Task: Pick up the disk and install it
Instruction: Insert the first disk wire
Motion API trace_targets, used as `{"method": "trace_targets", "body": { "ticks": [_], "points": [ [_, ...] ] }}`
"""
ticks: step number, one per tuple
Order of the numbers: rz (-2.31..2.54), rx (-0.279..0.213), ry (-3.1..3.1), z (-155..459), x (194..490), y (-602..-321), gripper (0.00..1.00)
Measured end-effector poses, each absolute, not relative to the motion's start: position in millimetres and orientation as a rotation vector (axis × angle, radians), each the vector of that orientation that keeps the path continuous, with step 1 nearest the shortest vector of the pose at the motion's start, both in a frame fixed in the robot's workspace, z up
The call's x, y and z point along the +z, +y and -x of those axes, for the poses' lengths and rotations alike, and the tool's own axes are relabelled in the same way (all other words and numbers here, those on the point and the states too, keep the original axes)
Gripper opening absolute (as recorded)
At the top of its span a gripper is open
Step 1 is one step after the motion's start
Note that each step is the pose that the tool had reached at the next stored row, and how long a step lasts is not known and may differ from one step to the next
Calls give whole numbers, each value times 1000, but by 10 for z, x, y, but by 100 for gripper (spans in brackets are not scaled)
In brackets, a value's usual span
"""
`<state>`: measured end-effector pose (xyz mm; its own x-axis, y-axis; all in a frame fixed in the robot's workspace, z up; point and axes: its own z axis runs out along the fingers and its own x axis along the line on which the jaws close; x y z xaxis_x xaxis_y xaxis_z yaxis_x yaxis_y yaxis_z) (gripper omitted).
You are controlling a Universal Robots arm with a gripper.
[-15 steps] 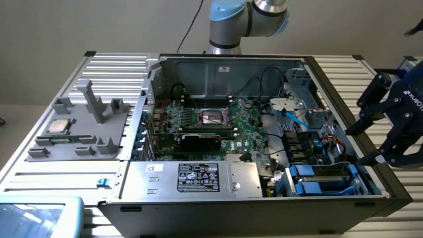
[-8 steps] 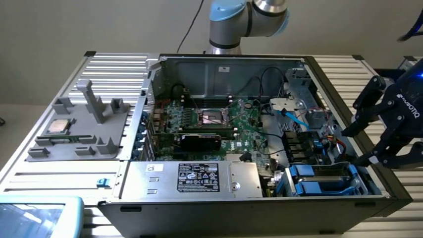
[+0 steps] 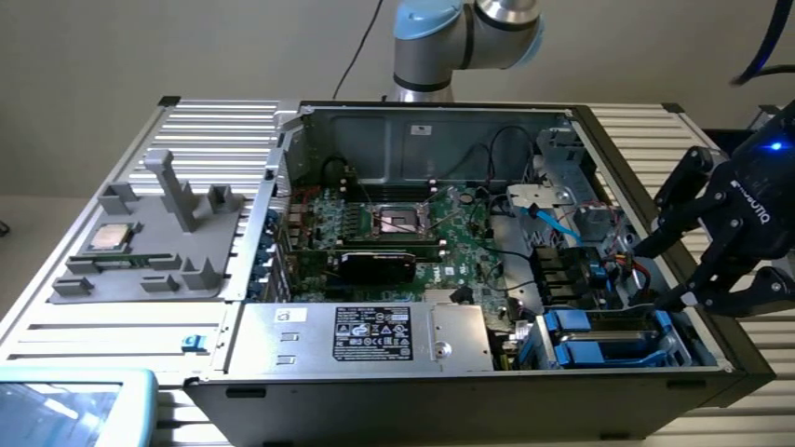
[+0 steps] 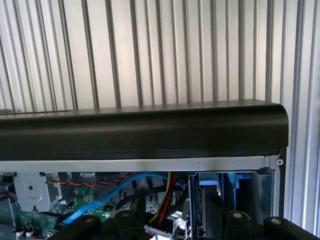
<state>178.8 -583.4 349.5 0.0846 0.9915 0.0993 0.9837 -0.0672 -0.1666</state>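
Exterior view: an open computer case [image 3: 423, 121] lies on a slatted table [image 3: 211, 121]. The gripper [image 3: 660, 274] hovers over the case wall on the exterior view's right, fingers spread wide with nothing between them. As best I can judge, the disk [image 3: 617, 325] sits in its blue bracket in the drive bay, at the near corner of the case on the exterior view's right. It lies just beside a second blue-bracketed unit [image 3: 599, 354] (which of the two is the task's own is hard to tell from here). The gripper is near the bay, above and off to the side, touching nothing.

Wrist view: the black case rim [image 4: 150, 132] crosses the frame. Inside the case, a blue cable [image 4: 107, 197] and red and yellow wires [image 4: 165, 197] run close to a blue bracket edge [image 4: 220, 182].

The step in hand reads as the approach to the bay. To do it well:
- Keep the fingers apart until they straddle the bracket.
- Come in square to the bracket's long sides.
- Clear the case rim first.
- Stay off the loose cables, which crowd the bay and look easy to snag.
- Grip on the bracket or the metal edges, not the label face.
- Go slowly, since the bay walls seem to leave little room.
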Motion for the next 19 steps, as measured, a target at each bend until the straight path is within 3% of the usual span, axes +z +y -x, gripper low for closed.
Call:
{"method": "trace_targets", "body": {
  "ticks": [10,14,19],
  "points": [
    [2174,60,-1993,-1742,3471,-5799,60],
    [2177,60,-1989,-1742,3471,-5799,44],
    [2181,60,-1985,-1742,3469,-5799,44]
  ]
}}
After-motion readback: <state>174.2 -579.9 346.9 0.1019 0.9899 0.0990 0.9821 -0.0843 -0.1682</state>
